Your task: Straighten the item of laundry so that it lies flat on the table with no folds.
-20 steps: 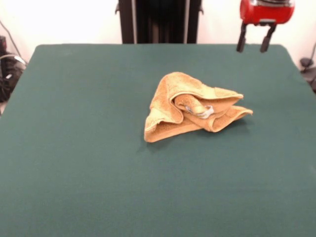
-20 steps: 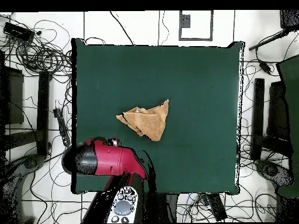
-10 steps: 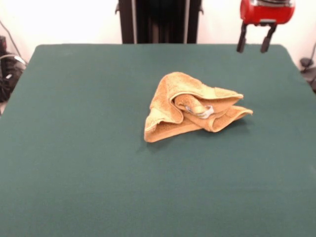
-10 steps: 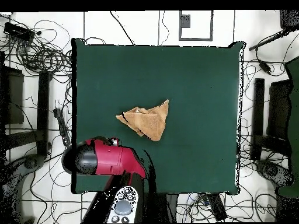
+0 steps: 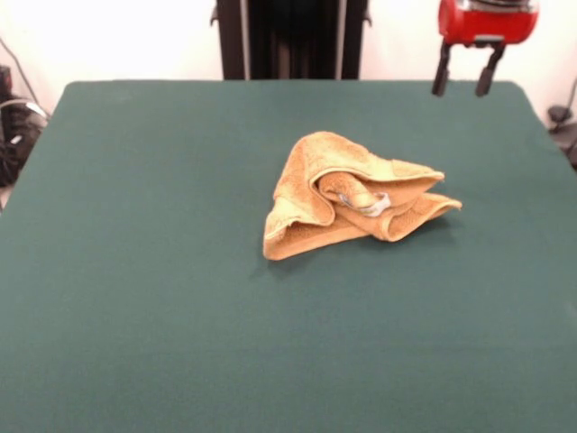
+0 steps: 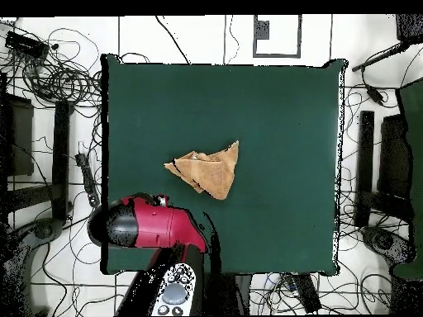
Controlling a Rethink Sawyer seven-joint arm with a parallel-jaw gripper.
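Towel (image 5: 352,194): golden-orange terry, crumpled into a rough triangle, mid-table (image 5: 135,271), green felt bare to every edge. My gripper (image 5: 465,74): above a far corner, fingers apart, empty.

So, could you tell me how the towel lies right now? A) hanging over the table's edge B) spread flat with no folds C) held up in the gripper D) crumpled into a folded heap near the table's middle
D: the towel sits bunched in overlapping folds on the table, while the gripper hangs open and empty well apart from it.
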